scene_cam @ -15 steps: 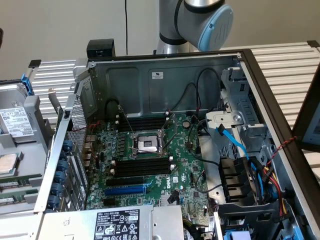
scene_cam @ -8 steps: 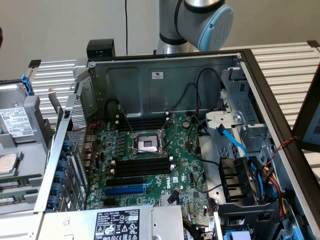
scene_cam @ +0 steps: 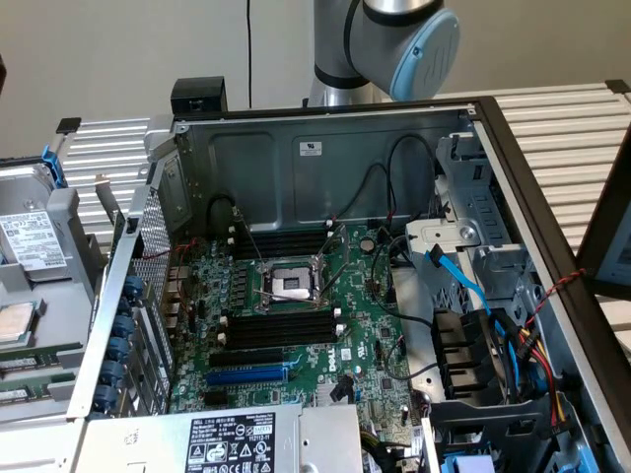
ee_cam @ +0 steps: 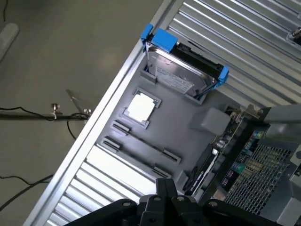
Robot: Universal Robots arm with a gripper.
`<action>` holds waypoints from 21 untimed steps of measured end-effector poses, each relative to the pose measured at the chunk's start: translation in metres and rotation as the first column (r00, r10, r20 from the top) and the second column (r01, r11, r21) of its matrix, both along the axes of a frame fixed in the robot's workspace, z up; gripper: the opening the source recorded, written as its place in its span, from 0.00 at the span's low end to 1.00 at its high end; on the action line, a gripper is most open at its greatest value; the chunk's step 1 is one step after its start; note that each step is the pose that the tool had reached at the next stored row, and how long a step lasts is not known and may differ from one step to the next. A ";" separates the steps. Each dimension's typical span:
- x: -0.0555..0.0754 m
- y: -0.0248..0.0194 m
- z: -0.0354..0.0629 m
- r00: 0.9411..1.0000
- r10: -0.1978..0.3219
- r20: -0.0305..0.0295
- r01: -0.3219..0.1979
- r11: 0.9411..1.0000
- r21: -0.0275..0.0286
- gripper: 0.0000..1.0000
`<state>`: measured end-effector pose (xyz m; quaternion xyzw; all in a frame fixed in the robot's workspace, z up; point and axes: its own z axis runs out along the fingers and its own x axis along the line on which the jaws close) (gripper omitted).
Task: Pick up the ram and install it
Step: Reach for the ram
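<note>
Silver arm (scene_cam: 335, 59), pale-blue joint cap (scene_cam: 426, 54).

Open PC case (scene_cam: 276, 177) w/ mobo (scene_cam: 380, 340); arm (scene_cam: 394, 39) behind it

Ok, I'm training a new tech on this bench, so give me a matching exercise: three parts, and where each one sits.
1 hard drive
2 processor socket
3 blue cable

A middle of the motherboard
B grey tray outside the case
C inside the case, at the exterior view's right

Pairs: 1-B, 2-A, 3-C
</note>
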<state>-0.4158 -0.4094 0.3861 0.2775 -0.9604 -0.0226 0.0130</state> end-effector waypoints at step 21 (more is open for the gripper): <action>0.000 0.0000 -0.0112 0.928 0.374 -0.001 -0.374 0.928 0.000 0.11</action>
